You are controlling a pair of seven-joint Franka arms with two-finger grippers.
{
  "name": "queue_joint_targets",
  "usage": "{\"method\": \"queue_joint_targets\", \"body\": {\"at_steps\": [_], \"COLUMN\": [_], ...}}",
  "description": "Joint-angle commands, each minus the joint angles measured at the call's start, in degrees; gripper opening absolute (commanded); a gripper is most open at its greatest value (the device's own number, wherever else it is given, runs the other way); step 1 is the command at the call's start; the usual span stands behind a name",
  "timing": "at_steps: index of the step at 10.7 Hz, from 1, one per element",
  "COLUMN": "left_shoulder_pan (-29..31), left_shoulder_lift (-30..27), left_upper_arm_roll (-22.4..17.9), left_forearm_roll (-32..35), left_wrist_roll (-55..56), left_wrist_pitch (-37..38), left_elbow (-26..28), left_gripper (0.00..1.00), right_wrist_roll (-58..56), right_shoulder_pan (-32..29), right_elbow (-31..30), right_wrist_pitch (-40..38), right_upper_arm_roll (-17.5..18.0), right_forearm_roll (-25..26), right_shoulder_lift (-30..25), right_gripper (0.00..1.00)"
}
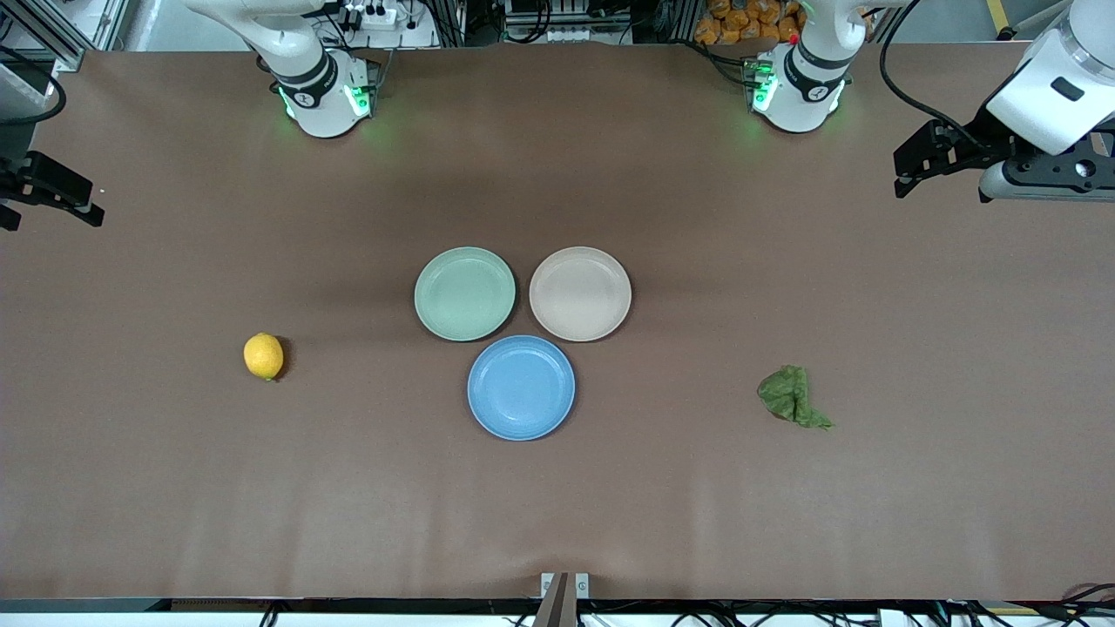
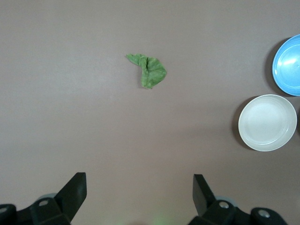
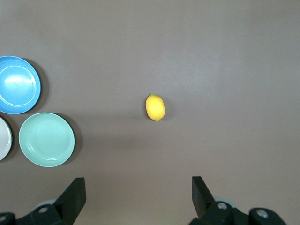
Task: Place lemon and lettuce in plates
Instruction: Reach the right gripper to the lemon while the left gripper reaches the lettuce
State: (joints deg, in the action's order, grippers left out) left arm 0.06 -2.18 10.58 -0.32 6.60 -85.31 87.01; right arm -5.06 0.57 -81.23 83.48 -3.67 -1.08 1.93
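Note:
The lemon [image 1: 263, 356] lies on the brown table toward the right arm's end; it also shows in the right wrist view [image 3: 155, 107]. The lettuce [image 1: 791, 397] lies toward the left arm's end and shows in the left wrist view [image 2: 149, 70]. The blue plate [image 1: 521, 387] and the beige-pink plate [image 1: 580, 293] sit empty mid-table. My left gripper [image 1: 908, 174] hangs open and empty above the table's left-arm end [image 2: 139, 187]. My right gripper [image 1: 83, 205] hangs open and empty above the right-arm end [image 3: 138, 190]. Both are well apart from the objects.
A pale green plate [image 1: 465, 293] sits empty beside the beige-pink one, close to the blue plate's rim. The arm bases [image 1: 322, 96] stand along the table's edge farthest from the front camera. A small bracket [image 1: 564, 585] sits at the nearest edge.

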Motion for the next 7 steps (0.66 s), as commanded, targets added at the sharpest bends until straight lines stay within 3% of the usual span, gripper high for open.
{"method": "queue_joint_targets", "body": {"at_steps": [1,7], "left_shoulder_pan": [0.02,-0.33], "left_shoulder_lift": [0.6,4.37], "left_upper_arm_roll": [0.05,0.14], "left_forearm_roll": [-0.73,-0.82], "left_wrist_roll": [-0.79,-0.27], "left_wrist_pitch": [0.77,0.59], "left_elbow": [-1.58,-2.02], "left_gripper": [1.0,1.0], "right_wrist_roll": [-0.57,-0.57], "right_shoulder_pan": [0.05,-0.04], "right_elbow": [0.1,-0.16], "right_wrist_pitch": [-0.69,-0.69], "right_upper_arm_roll": [-0.2,-0.2], "right_forearm_roll": [-0.5,-0.5], "right_shoulder_lift": [-0.43,-0.26], "right_gripper": [1.0,1.0]}}
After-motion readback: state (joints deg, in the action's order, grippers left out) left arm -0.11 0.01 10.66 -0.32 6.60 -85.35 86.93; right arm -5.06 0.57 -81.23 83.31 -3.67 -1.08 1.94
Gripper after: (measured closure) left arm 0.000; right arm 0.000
